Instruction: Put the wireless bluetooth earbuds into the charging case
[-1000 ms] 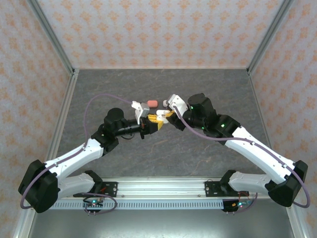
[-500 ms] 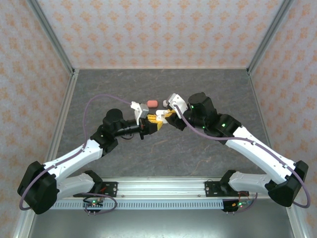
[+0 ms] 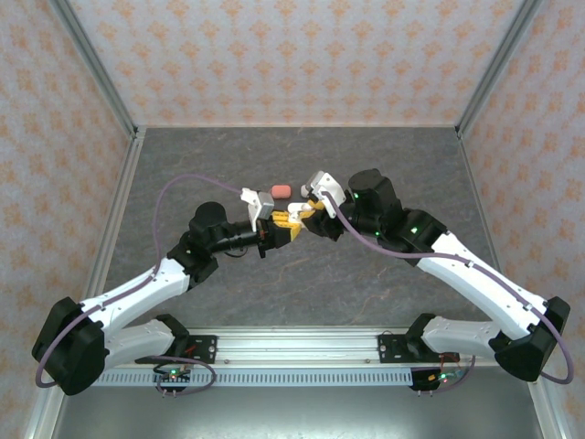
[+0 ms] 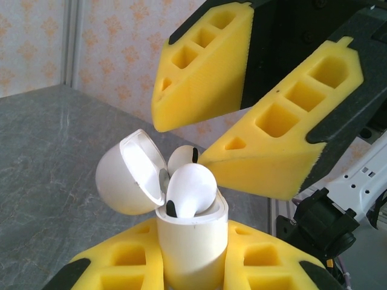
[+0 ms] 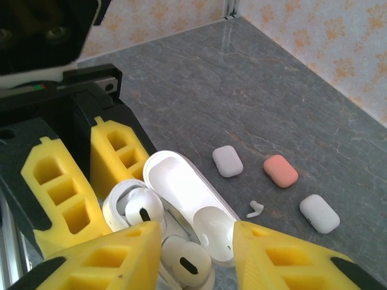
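Noted right hand (image 5: 196, 241) easing apart over the last second; now released, fingers either side of and just above the earbud (image 4: 190, 190). Taken as drop-off: bud sitting head-up in open charging case (image 4: 192, 232), second bud (image 4: 181, 158) behind it. Left hand (image 4: 192, 260) clenched on case body. Spotted loose earbud (image 5: 255, 209) on table (image 5: 254, 96), beside closed cases (image 5: 280, 171).

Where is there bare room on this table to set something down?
Bare: the far part of the table between the pink case and the back wall, and the near stretch in front of the base rail. Crowded: mid-table, where the left gripper and right gripper meet at the open case, with a loose earbud just beyond.
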### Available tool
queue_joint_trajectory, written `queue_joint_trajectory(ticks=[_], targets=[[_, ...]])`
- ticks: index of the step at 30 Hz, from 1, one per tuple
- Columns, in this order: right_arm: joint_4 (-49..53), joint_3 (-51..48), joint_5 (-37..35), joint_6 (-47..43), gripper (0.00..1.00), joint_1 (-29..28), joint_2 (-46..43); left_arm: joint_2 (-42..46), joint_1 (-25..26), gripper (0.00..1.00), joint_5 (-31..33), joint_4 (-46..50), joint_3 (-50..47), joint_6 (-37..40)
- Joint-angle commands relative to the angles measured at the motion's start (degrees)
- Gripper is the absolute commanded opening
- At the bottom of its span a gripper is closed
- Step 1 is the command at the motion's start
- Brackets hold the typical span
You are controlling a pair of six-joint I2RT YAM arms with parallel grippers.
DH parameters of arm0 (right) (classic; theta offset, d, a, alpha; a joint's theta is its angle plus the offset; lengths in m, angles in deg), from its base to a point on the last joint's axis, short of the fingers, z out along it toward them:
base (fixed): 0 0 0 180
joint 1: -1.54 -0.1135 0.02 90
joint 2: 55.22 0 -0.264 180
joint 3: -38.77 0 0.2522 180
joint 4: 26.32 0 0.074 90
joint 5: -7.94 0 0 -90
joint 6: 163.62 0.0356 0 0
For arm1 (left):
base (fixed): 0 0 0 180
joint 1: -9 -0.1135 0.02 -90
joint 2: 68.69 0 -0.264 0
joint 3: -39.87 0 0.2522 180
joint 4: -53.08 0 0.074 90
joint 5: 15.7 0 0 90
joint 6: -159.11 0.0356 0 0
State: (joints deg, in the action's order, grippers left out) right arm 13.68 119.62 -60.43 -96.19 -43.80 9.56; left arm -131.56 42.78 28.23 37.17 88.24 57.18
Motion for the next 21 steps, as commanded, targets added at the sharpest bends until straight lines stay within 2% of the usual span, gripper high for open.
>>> queue_joint_trajectory(ticks=[1,10,21], targets=[[1.3,2.3,2.1,0.8,0.38,0.0,-0.2,1.3,0.5,0.00,0.8,-5.6,-0.5,1.4],[1.7,3.8,2.9,2.1,0.44,1.0,-0.3,1.2,0.7,0.00,1.0,-6.4,-0.8,1.6],[0.7,5.5,7.8,6.3,0.54,4.4,-2.6,1.0,0.7,0.00,1.4,-7.2,-1.0,1.6]])
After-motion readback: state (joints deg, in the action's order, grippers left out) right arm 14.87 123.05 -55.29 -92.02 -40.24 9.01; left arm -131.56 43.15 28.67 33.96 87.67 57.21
